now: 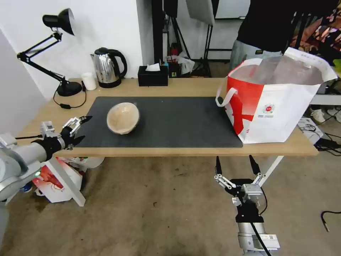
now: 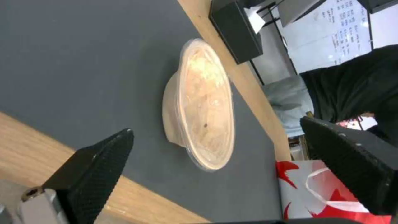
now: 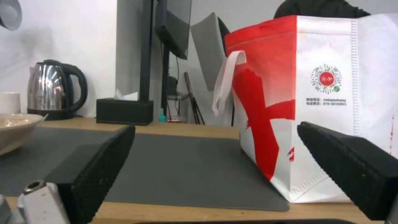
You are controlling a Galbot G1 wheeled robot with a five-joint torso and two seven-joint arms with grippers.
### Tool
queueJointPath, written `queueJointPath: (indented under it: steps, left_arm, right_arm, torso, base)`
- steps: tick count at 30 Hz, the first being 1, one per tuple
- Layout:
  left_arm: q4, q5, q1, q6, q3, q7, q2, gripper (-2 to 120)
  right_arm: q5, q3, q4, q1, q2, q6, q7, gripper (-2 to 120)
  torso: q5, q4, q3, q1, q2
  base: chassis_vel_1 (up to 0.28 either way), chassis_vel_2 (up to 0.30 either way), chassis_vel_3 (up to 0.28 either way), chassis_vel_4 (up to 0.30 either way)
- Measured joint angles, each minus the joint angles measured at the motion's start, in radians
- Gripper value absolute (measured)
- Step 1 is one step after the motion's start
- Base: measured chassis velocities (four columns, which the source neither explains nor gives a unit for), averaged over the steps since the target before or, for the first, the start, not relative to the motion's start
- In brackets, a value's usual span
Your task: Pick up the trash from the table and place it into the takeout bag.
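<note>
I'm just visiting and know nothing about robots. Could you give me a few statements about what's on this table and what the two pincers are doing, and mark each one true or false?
1. The tan bowl sits on the dark mat. True.
2. The left pincer is clamped on the bowl. False: it is open, at the mat's left edge, short of the bowl.
3. The bag stands at the table's right end. True.
4. The right pincer is inside the bag. False: it hangs open below the table's front edge.
5. The kettle stands on the mat. False: it stands on bare wood behind the mat.
</note>
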Motion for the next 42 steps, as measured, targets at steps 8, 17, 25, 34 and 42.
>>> queueJointPath:
  steps: [8, 17, 25, 34, 42]
  left_arm:
    - [0.01, -0.007, -0.019, 0.001, 0.014, -0.001, 0.008, 100]
    - [0.031, -0.014, -0.045, 0.005, 0.04, 0.001, 0.017, 100]
    - [0.052, -0.017, -0.084, 0.014, 0.084, 0.002, 0.02, 100]
    - [0.085, -0.013, -0.127, 0.025, 0.147, 0.001, 0.018, 100]
    - [0.108, -0.008, -0.157, 0.03, 0.191, 0.001, 0.012, 100]
  right_arm:
    - [0.0, 0.0, 0.0, 0.0, 0.0, 0.0, 0.0, 100]
    - [0.0, 0.0, 0.0, 0.0, 0.0, 0.0, 0.0, 100]
    - [0.0, 0.0, 0.0, 0.0, 0.0, 0.0, 0.0, 100]
    - [0.0, 0.0, 0.0, 0.0, 0.0, 0.0, 0.0, 100]
    - [0.0, 0.0, 0.0, 0.0, 0.0, 0.0, 0.0, 100]
  torso:
    - [0.0001, 0.0, 0.0, 0.0, 0.0]
    - [0.0, 0.0, 0.0, 0.0, 0.0]
    - [0.0001, 0.0, 0.0, 0.0, 0.0]
    - [0.0, -0.0001, 0.0, 0.0, 0.0]
    - [0.0001, 0.0, 0.0, 0.0, 0.0]
  base:
    - [0.0, 0.0, 0.0, 0.0]
    - [0.0, 0.0, 0.0, 0.0]
    - [0.0, 0.0, 0.0, 0.0]
    - [0.0, 0.0, 0.0, 0.0]
    - [0.0, 0.0, 0.0, 0.0]
